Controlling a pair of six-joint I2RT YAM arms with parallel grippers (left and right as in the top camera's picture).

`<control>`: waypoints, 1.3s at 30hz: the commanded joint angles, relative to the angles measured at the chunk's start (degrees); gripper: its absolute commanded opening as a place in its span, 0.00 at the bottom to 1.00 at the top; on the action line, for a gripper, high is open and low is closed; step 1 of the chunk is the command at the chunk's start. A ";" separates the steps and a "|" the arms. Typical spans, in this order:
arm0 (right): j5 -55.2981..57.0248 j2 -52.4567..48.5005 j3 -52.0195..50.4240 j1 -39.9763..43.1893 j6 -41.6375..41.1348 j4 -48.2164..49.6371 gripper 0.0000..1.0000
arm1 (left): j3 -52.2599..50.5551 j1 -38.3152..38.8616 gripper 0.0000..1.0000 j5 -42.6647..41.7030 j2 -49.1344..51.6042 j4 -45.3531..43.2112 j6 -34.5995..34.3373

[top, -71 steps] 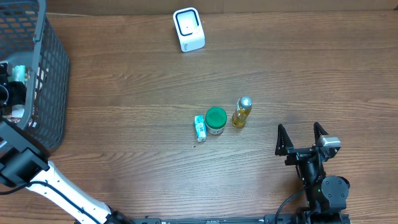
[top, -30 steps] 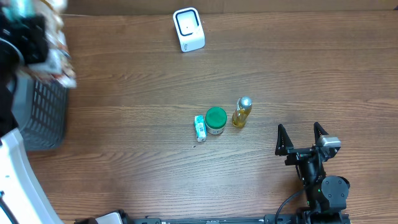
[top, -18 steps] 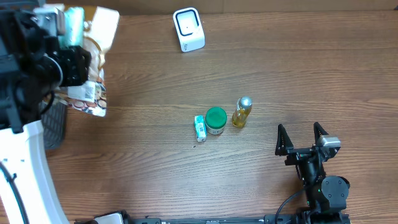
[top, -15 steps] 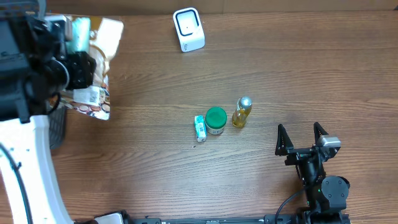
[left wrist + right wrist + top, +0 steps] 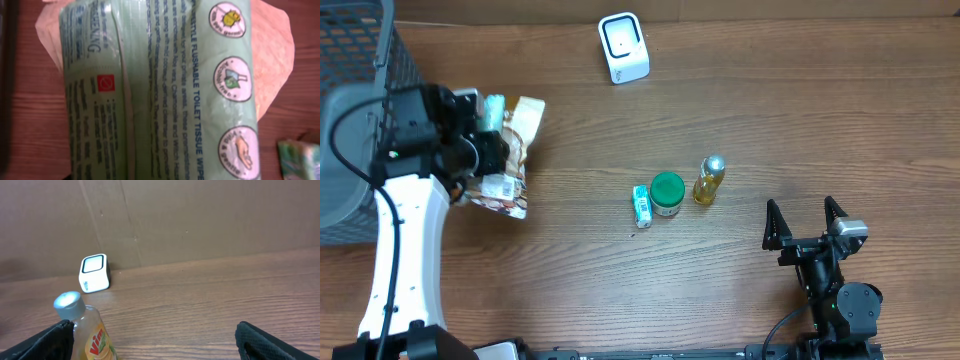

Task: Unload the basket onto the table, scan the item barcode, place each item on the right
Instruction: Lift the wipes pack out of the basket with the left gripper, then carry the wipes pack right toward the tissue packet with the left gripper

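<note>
Apparently pinching the wipes pack, the left gripper has its fingers hidden behind the wrapper, so the grip is only likely. The basket rim lies close on its left. Bare wood runs from the pack's right edge to the scanner, ahead and rightward. The right gripper stands spread wide, with the bottle ahead-left.

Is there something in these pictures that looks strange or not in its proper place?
Yes. The left pincer holds the green wipes pack with a tan pouch and a printed packet bunched against it, so one grip seems to hold several items. Whether the others are truly gripped, I cannot tell.
</note>
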State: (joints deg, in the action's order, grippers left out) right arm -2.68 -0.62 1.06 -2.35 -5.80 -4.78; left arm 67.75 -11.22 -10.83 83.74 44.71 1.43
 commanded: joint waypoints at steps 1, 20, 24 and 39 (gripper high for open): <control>0.24 0.46 -0.61 -0.31 -0.20 0.13 1.00 | -5.27 0.50 0.12 1.92 -0.42 -4.26 -3.39; 0.24 0.46 -0.61 -0.31 -0.20 0.13 1.00 | -26.25 0.50 0.21 11.26 -0.37 -28.15 1.31; 0.24 0.46 -0.61 -0.31 -0.20 0.13 1.00 | -26.29 0.50 0.50 11.23 -0.37 -29.24 1.60; 0.24 0.46 -0.61 -0.31 -0.20 0.13 1.00 | -24.68 0.37 1.00 9.35 -0.39 -32.74 -0.15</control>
State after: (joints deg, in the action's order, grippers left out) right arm -2.70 -0.62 1.06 -2.35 -5.78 -4.78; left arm 41.54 -11.22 -0.36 83.77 13.04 2.52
